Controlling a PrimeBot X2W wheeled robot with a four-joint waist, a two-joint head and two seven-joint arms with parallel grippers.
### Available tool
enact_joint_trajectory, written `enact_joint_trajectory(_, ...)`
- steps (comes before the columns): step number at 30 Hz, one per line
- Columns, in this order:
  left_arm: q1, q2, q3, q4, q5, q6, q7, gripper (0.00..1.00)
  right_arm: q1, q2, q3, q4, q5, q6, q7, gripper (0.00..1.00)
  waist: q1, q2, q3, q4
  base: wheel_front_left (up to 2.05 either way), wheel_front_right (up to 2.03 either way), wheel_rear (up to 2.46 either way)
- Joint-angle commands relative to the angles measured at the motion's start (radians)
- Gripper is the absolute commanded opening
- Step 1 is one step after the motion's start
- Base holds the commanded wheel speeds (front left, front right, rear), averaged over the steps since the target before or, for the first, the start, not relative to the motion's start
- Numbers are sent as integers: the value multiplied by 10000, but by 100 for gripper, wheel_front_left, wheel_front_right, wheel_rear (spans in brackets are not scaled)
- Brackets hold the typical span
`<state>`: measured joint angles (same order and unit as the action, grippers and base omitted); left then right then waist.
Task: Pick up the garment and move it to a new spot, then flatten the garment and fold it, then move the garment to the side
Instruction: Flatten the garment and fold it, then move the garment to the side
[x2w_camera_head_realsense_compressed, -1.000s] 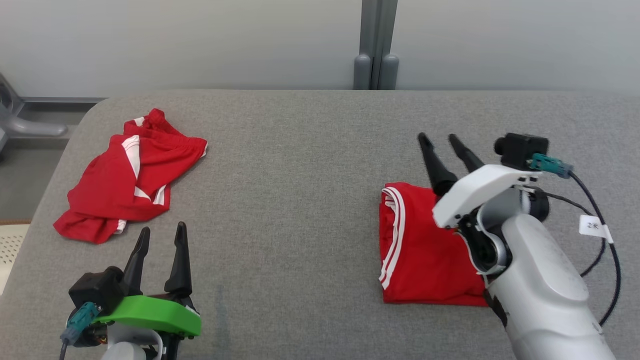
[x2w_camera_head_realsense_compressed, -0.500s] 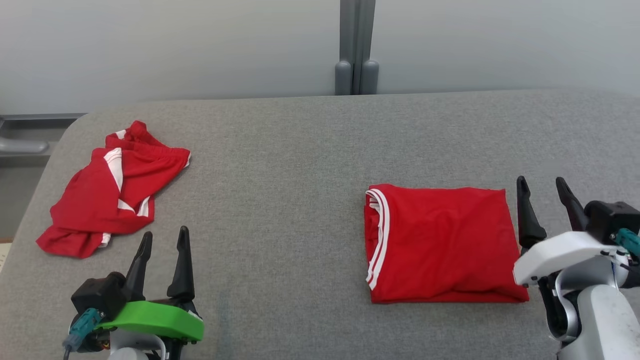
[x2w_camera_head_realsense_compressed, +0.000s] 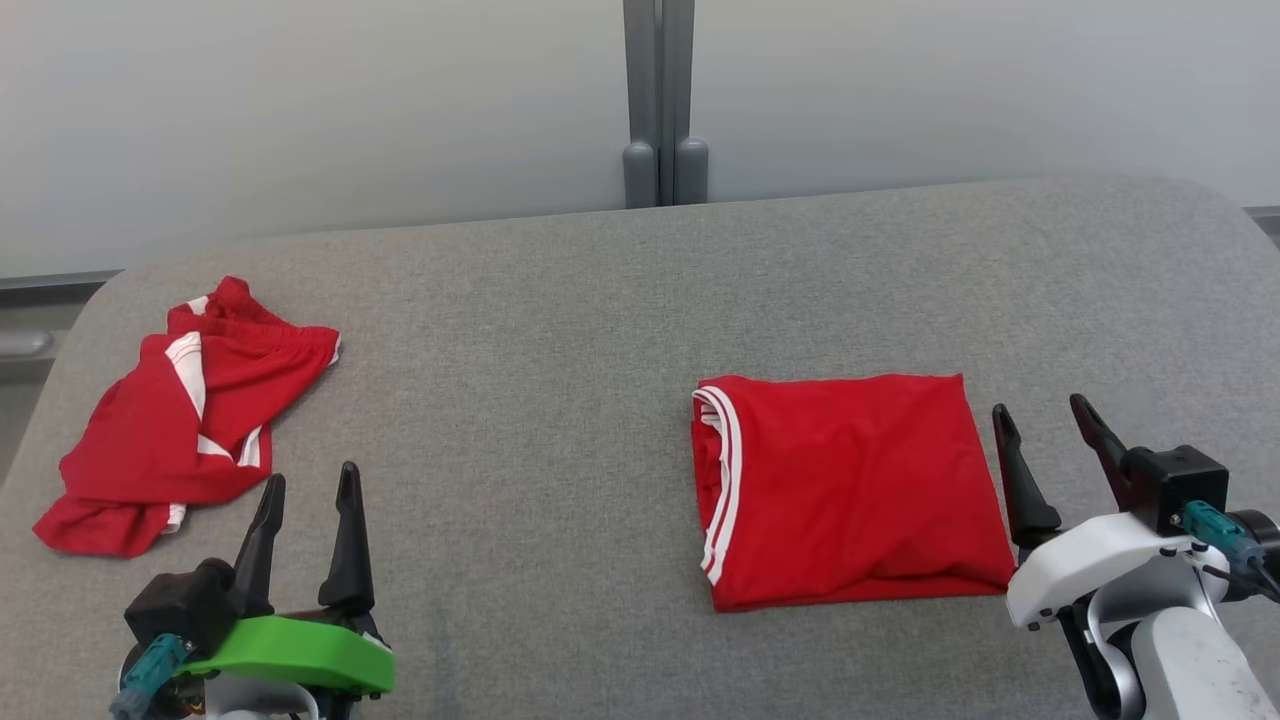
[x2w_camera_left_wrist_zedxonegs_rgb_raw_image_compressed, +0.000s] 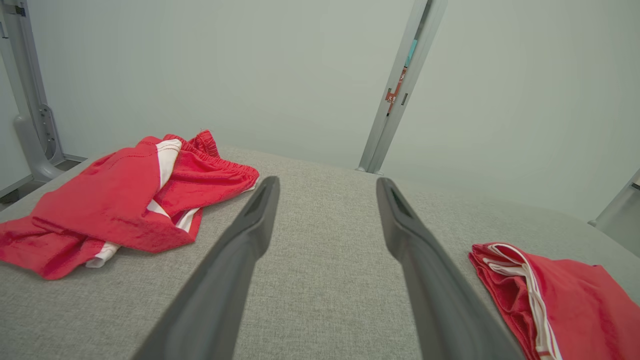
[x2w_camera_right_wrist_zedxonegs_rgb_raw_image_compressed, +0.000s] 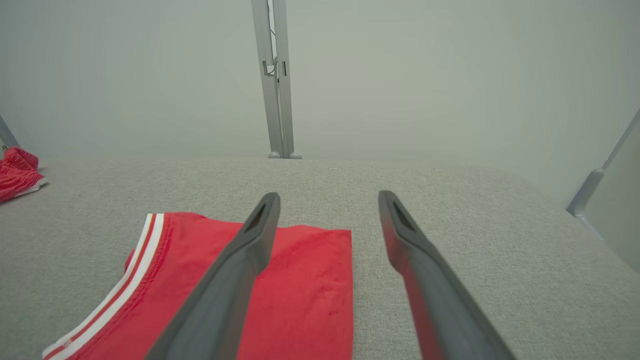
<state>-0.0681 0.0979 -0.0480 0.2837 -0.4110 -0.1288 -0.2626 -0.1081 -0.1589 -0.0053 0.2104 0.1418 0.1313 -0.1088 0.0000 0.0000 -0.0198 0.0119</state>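
A red garment with white trim (x2w_camera_head_realsense_compressed: 850, 485) lies folded into a neat rectangle on the right half of the grey table (x2w_camera_head_realsense_compressed: 540, 380); its trimmed edge faces left. The right wrist view shows this folded garment (x2w_camera_right_wrist_zedxonegs_rgb_raw_image_compressed: 300, 295) below and left of the fingers. My right gripper (x2w_camera_head_realsense_compressed: 1045, 418) is open and empty just off the garment's right edge, apart from it. My left gripper (x2w_camera_head_realsense_compressed: 305, 485) is open and empty at the lower left. The left wrist view catches the folded garment (x2w_camera_left_wrist_zedxonegs_rgb_raw_image_compressed: 565, 300) at the lower right.
A second red garment with white stripes (x2w_camera_head_realsense_compressed: 180, 410) lies crumpled at the table's far left, seen as a heap (x2w_camera_left_wrist_zedxonegs_rgb_raw_image_compressed: 125, 200) in the left wrist view. A grey post (x2w_camera_head_realsense_compressed: 660, 100) stands against the pale wall behind the table.
My right arm has pulled back off the folded garment, down and to the right, leaving it fully uncovered. The head camera has shifted, so the whole scene slid left. Left gripper has moved slightly.
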Motion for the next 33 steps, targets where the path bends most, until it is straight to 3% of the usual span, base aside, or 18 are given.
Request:
enact_joint_trajectory(1, 182, -32, 41, 9, 142, -8, -27, 100, -43, -37, 80, 106, 108, -11, -114, 100, 0, 0, -76, -76, 0, 0, 0)
enact_joint_trajectory(13, 139, -54, -2, 542, 149, -13, -27, 100, -61, -8, 675, 486, 195, -11, -349, 100, 0, 0, -204, -299, 0, 0, 0)
enact_joint_trajectory(33, 35, -52, 114, 599, 250, -18, -27, 100, -191, -81, 773, 622, 532, -11, -104, 100, 0, 0, -137, -187, 0, 0, 0)
